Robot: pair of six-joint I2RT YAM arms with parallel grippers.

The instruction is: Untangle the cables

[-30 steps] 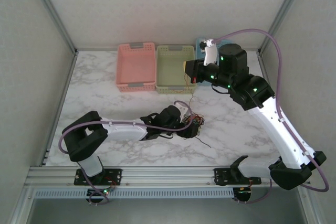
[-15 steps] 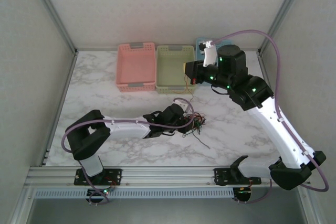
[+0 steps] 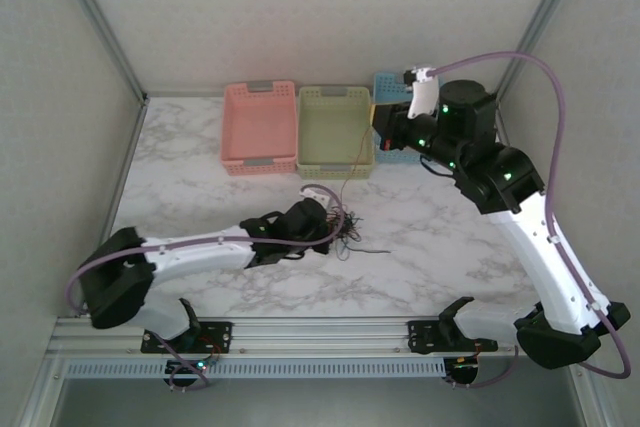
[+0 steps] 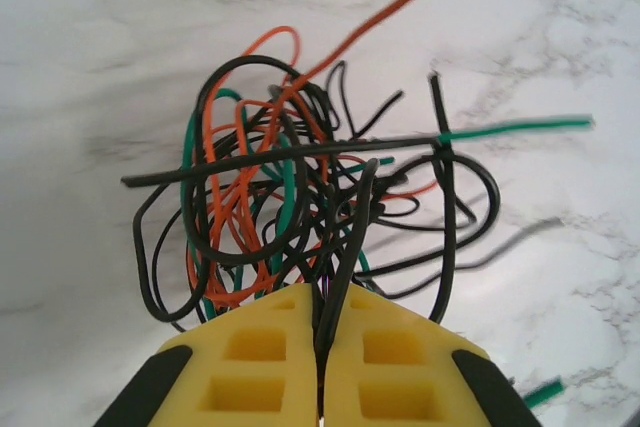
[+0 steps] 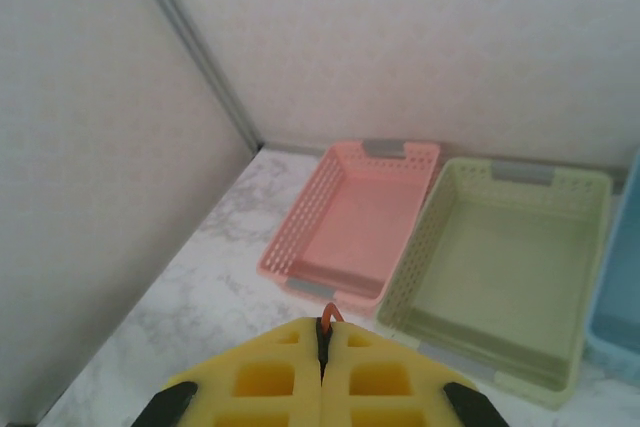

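Marble table [image 3: 190, 147] first: we see the clump of cables [image 4: 270, 207] near its middle, with the left gripper [image 4: 322, 299] pressed shut on several black strands [image 4: 345, 247]. The right gripper [image 5: 322, 333], up by the green basket [image 5: 500, 247], pinches one orange wire [image 5: 326, 314]. We judge that pulling apart could drag the whole clump or tighten its knots, or the thin wire could slip out.

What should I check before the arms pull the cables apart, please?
1. The left gripper is shut on dark strands of the clump: ok.
2. The right gripper is shut on the red cable: ok.
3. The red cable is free of the clump: not ok, it runs down into it.
4. The clump is lifted off the table: cannot tell.
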